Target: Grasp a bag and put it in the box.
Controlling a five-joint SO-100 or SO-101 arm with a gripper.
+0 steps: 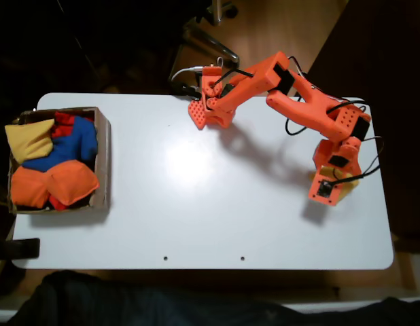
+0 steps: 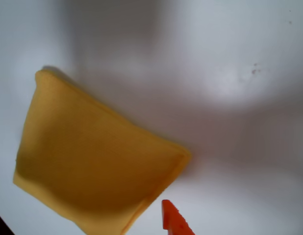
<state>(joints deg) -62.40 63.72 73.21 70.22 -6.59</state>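
Note:
The bag (image 2: 97, 161), a golden-yellow cloth beanbag, lies flat on the white table in the wrist view, close below the camera. One orange fingertip (image 2: 174, 221) shows just off its lower right corner, not touching it. In the fixed view my orange gripper (image 1: 202, 117) hangs near the table's right end with its jaws spread, and it covers the bag there. The box (image 1: 103, 156), brown cardboard, stands at the table's left end, far from the gripper.
Inside the box lie a pale yellow beanbag (image 1: 30, 139), a blue one (image 1: 71, 146), orange ones (image 1: 57, 185) and a bit of red. The arm's base (image 1: 332, 180) stands at the middle of the table's back edge. The white table (image 1: 196, 204) stretches bare between box and arm.

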